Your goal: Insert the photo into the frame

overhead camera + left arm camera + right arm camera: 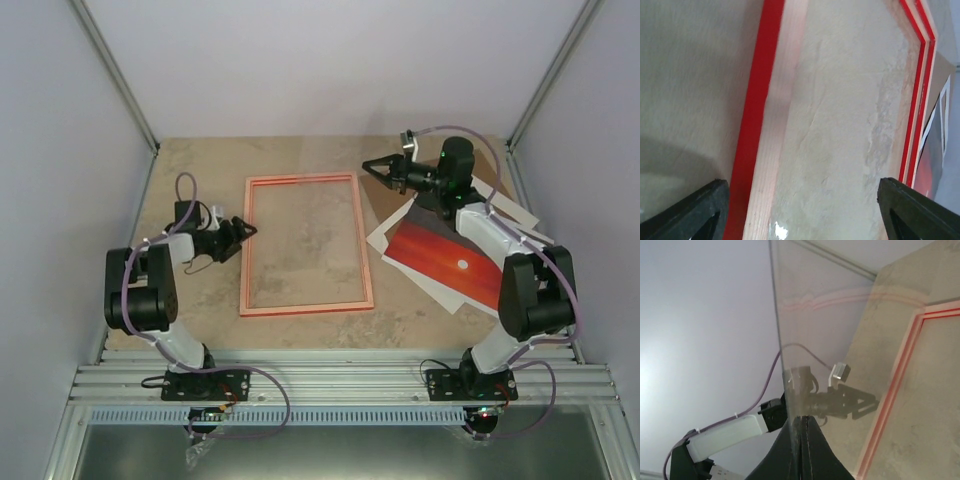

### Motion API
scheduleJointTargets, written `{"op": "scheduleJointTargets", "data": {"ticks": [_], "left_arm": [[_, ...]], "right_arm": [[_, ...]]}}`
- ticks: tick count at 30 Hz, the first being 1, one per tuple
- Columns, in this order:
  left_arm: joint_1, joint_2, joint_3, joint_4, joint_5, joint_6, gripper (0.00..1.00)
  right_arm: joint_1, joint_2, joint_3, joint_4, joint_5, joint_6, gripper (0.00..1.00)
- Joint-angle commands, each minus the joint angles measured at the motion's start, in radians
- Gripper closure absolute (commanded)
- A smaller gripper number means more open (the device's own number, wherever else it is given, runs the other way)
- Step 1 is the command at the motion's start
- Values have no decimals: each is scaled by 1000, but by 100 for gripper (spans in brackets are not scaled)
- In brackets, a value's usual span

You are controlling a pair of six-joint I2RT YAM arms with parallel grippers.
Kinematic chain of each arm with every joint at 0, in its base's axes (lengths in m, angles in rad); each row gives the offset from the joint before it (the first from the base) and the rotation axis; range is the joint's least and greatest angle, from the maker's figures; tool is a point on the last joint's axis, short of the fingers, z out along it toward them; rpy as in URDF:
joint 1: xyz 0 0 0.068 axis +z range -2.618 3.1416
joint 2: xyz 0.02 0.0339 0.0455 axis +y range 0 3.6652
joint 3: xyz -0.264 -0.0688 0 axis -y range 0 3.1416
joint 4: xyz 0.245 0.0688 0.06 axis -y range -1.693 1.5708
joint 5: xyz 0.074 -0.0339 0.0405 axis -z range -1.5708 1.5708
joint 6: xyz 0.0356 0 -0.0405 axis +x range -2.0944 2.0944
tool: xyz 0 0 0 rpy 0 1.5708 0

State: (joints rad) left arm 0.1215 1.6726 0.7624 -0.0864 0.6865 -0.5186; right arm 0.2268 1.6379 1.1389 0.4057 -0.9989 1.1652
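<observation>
The frame (pixel 306 245) lies flat mid-table with its pale orange-pink back up; its red-edged left rail (pixel 757 125) runs between my left fingers. My left gripper (pixel 246 229) (pixel 800 210) hangs open at that rail with nothing in it. My right gripper (pixel 367 165) (pixel 802 419) is shut on the edge of a clear pane (pixel 825 330), which hangs down from the jaws near the frame's far right corner. The photo (pixel 445 262) (pixel 932 165), a red-orange sunset with a white border, lies face up right of the frame, partly under the right arm.
White sheets (pixel 510 205) lie under and behind the photo at the right. Enclosure walls and metal posts (pixel 120 80) close in the table on the left, back and right. The arm bases sit on a metal rail (pixel 340 380) at the near edge.
</observation>
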Motion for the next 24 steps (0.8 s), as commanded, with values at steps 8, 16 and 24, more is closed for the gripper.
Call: {"op": "scheduleJointTargets", "data": {"ticks": [8, 16, 24], "left_arm": [[238, -303, 114, -2, -280, 21, 1], [458, -460, 170, -88, -369, 2, 1], [473, -539, 90, -64, -311, 8, 1]], "right_arm": [[199, 129, 148, 194, 21, 110, 100], [348, 328, 385, 305, 73, 234, 100], [340, 435, 126, 260, 83, 261, 99]]}}
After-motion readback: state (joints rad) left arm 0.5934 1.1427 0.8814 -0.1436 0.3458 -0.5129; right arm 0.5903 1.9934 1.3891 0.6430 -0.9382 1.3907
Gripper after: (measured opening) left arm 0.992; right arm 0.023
